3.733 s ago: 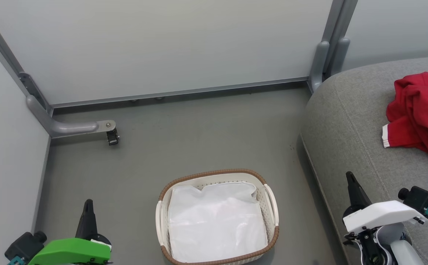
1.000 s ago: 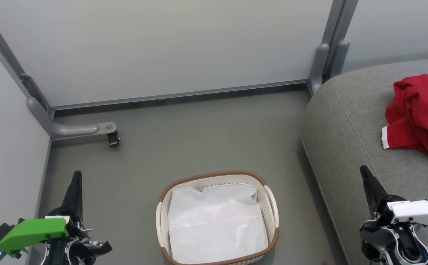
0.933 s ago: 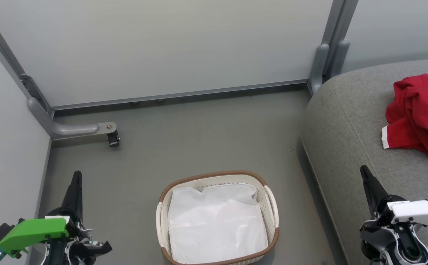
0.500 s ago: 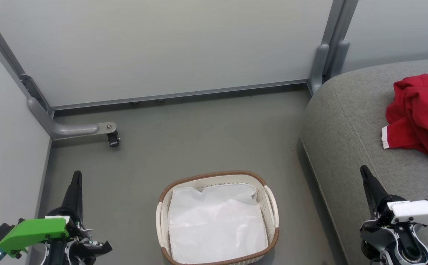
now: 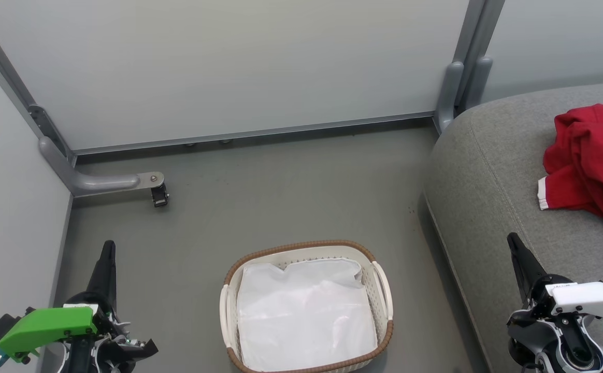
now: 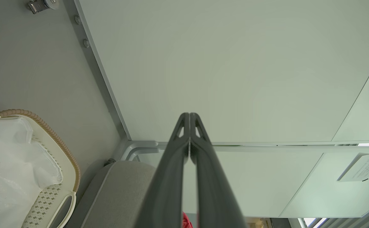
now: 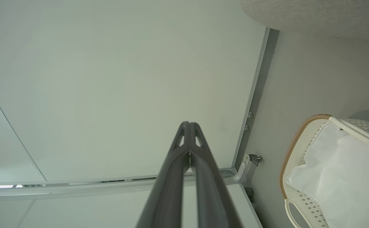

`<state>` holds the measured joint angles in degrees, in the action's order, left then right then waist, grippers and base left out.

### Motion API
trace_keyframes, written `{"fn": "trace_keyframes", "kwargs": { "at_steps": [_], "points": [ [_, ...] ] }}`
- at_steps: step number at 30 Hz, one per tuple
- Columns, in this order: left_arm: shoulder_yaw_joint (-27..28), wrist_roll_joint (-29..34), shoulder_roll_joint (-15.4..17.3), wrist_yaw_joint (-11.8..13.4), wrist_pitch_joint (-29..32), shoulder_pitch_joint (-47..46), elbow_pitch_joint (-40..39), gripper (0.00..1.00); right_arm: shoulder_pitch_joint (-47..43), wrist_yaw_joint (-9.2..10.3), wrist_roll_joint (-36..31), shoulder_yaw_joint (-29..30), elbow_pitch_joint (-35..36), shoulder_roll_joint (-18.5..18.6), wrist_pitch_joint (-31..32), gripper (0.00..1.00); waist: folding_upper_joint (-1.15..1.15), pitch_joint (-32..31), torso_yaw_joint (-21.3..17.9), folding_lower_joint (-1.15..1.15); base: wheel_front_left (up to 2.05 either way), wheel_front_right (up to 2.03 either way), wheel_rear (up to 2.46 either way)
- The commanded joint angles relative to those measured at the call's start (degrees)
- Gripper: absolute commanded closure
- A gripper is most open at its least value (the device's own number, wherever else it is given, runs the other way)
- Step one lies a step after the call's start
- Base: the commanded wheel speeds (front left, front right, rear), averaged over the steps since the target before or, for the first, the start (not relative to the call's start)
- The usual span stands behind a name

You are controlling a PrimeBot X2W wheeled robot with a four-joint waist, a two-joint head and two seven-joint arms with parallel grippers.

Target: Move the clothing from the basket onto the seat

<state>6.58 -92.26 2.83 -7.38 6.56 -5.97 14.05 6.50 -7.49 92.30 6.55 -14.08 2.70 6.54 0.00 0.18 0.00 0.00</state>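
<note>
The red clothing (image 5: 594, 158) with a white cuff lies crumpled on the grey seat (image 5: 493, 176) at the right. On the floor in the middle stands the white basket (image 5: 306, 248) with its brown rim, holding a plain white liner sheet (image 5: 304, 311). My left gripper (image 5: 108, 248) is shut and holds nothing, low at the left, well clear of the basket. My right gripper (image 5: 513, 241) is shut too, over the seat's near edge, below the clothing. The wrist views show each pair of fingers (image 6: 189, 117) (image 7: 189, 125) pressed together.
Pale partition panels on grey metal frames close off the back and left. A frame foot with a small black castor (image 5: 159, 197) juts onto the grey floor at the left. An upright post (image 5: 457, 88) stands by the seat's far corner.
Since 3.7 s ago both arms shifted outward and turned, fingers now further up the view. Over the last second nothing has moved.
</note>
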Motion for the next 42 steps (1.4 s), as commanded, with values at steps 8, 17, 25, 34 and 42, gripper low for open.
{"fn": "trace_keyframes", "kwargs": {
  "at_steps": [8, 17, 25, 34, 42],
  "points": [
    [0.1, -0.26, 0.09, -0.28, 0.18, -0.58, 0.02, 1.0, -0.6, 0.0, 0.22, 0.1, 0.22, 0.34, 0.19, 1.0, 0.0, 0.0, 0.0, 0.0, 0.0, 0.0, 0.0],
    [0.09, -0.26, 0.09, -0.28, 0.17, -0.58, 0.01, 1.0, -0.6, 0.0, 0.22, 0.11, 0.22, 0.34, 0.19, 1.0, 0.0, 0.0, 0.0, 0.0, 0.0, 0.0, 0.0],
    [0.09, -0.27, 0.09, -0.28, 0.17, -0.58, 0.02, 1.0, -0.6, 0.0, 0.22, 0.11, 0.21, 0.34, 0.18, 1.0, 0.0, 0.0, 0.0, 0.0, 0.0, 0.0, 0.0],
    [0.08, -0.27, 0.09, -0.28, 0.16, -0.58, 0.02, 1.0, -0.6, 0.0, 0.22, 0.11, 0.21, 0.34, 0.18, 1.0, 0.0, 0.0, 0.0, 0.0, 0.0, 0.0, 0.0],
    [0.08, -0.27, 0.09, -0.29, 0.16, -0.58, 0.02, 1.0, -0.6, 0.0, 0.22, 0.11, 0.21, 0.34, 0.18, 1.0, 0.0, 0.0, 0.0, 0.0, 0.0, 0.0, 0.0]
  ]
}}
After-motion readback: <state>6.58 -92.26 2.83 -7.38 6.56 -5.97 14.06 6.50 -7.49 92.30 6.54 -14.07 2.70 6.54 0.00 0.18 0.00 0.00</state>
